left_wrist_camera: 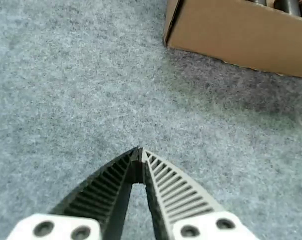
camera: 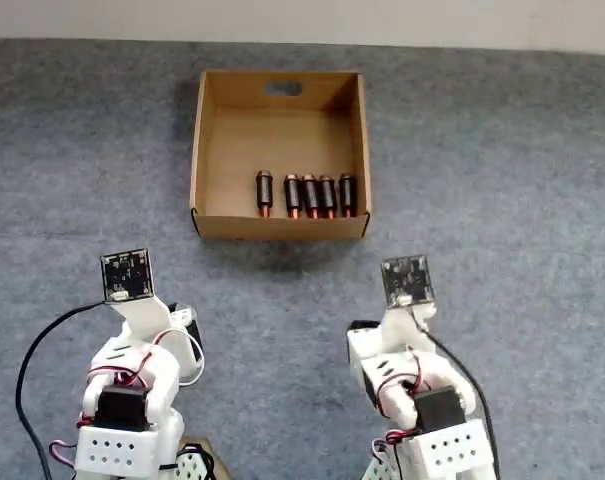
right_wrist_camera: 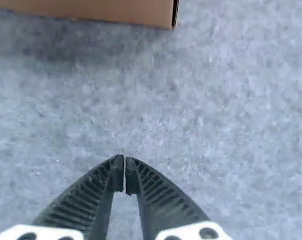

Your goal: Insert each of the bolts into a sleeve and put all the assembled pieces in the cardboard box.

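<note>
We see the left end effector [left_wrist_camera: 140, 155] and right end effector [right_wrist_camera: 125, 162] each closed tip to tip; the cardboard box [left_wrist_camera: 230, 35] wall half-hides the sleeved bolts [left_wrist_camera: 286, 6].

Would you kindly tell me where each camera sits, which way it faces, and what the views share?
High view: fixed overhead, looking down at the table, the cardboard box with five assembled pieces, the left arm and the right arm.
Left wrist view: wrist-mounted, facing past the shut left gripper toward the box's corner.
Right wrist view: wrist-mounted, facing past the shut right gripper toward the box's wall.
All share the box.
</note>
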### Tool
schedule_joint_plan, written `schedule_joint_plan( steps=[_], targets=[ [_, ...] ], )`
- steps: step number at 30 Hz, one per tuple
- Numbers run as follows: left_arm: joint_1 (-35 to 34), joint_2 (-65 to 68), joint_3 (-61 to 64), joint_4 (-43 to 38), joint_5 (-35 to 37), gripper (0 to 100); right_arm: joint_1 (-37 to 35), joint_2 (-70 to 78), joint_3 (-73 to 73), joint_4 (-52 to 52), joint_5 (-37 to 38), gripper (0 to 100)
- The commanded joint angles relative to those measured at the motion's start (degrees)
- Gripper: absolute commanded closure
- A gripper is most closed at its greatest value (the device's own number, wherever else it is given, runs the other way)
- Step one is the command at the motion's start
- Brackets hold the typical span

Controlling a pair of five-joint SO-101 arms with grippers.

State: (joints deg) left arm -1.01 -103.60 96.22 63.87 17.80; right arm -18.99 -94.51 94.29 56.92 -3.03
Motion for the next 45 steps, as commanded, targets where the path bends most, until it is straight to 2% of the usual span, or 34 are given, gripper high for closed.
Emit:
schedule_joint_plan(
  steps=[1,3,9,15,17,21,25,45],
  targets=[
    [0.1,0.2,1.0,0.4,-0.3,99,0.7,-7.5,6.7,-2.3,0.5,98.9],
    [0.1,0.2,1.0,0.4,-0.3,99,0.7,-11.2,9.6,-1.7,0.3,98.9],
    [0.1,0.3,1.0,0.4,-0.3,99,0.7,-7.6,9.6,-1.0,0.4,98.9],
    [0.1,0.2,1.0,0.4,-0.7,99,0.6,-6.5,9.4,10.9,0.5,98.9],
    [-0.3,0.2,1.0,0.4,-6.2,99,0.6,-6.5,9.3,11.4,0.4,98.9],
    [-2.6,0.0,1.0,4.3,-23.4,99,0.6,-6.5,9.3,11.4,0.5,98.9],
    [-3.2,0.0,1.0,12.8,-31.3,99,0.6,-6.5,9.3,11.4,0.5,98.9],
    [-3.3,-0.3,1.0,13.3,-31.8,99,0.7,-10.7,9.5,14.7,0.4,98.9]
  ],
)
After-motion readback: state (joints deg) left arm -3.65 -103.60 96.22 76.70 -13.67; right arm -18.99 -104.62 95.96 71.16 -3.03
